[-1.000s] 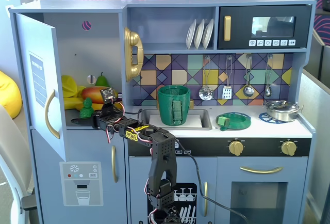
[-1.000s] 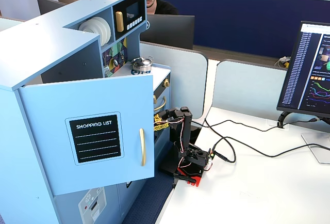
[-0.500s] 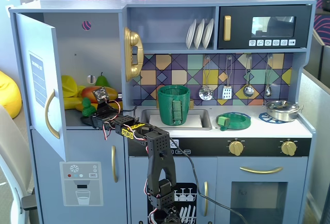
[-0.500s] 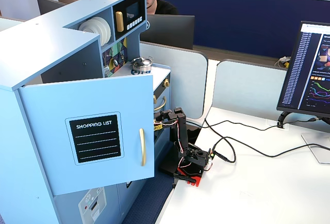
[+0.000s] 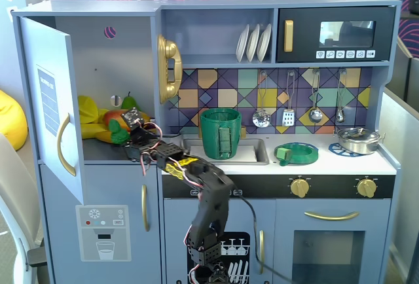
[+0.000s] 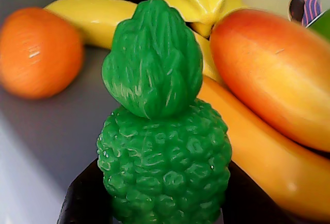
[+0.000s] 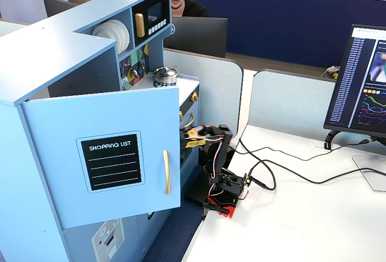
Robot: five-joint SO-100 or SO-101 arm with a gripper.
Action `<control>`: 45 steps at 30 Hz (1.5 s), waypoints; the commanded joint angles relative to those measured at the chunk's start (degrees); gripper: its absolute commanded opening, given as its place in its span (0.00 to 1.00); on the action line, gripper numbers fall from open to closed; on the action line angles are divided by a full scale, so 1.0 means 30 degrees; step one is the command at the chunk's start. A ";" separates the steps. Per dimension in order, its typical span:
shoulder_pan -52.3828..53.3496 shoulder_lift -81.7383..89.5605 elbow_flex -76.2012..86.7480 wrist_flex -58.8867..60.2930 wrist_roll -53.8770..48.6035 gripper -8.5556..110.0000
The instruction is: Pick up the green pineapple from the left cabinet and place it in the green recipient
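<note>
At the far left of a fixed view the cabinet door (image 5: 55,110) is standing open, and the gripper (image 5: 120,133) is reaching into the left cabinet (image 5: 118,61), around the green pineapple (image 5: 118,131) among other toy fruit. In the wrist view the green pineapple (image 6: 162,131) is sitting upright between the two dark fingers (image 6: 85,198), which are flanking its bumpy body at a narrow spread; whether they are already pressing on it I cannot tell. An orange (image 6: 38,51) is lying to its left, a mango (image 6: 276,74) close on its right. The task looks to be at the carrying stage: dropping is still ahead. Further right, the green recipient (image 5: 220,133) is waiting in the sink, and the path to it appears open past the cabinet's side wall and gold phone (image 5: 168,68).
</note>
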 commanded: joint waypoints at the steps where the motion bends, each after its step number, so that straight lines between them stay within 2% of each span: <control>1: -0.0645 0.6943 0.2637 0.2461 -0.1699 0.07; 8: 0.0264 1.4414 0.3516 0.9258 -0.1318 0.07; 13: 0.4746 1.5176 0.1289 1.1807 -0.0908 0.07; 16: 0.7793 1.4385 -0.0264 1.2510 0.0820 0.07; 20: 1.1221 1.2188 -0.2109 1.1689 0.3135 0.07; 23: 1.2920 0.9902 -0.2871 0.9316 0.4131 0.07; 29: 1.4209 0.4482 -0.5156 0.4687 0.5068 0.07; 36: 1.5146 -0.1406 -1.0430 0.4131 0.5273 0.07; 42: 1.5439 -0.3691 -1.1807 0.3838 0.4658 0.07; 45: 1.5527 -0.4043 -1.1895 0.3779 0.5098 0.14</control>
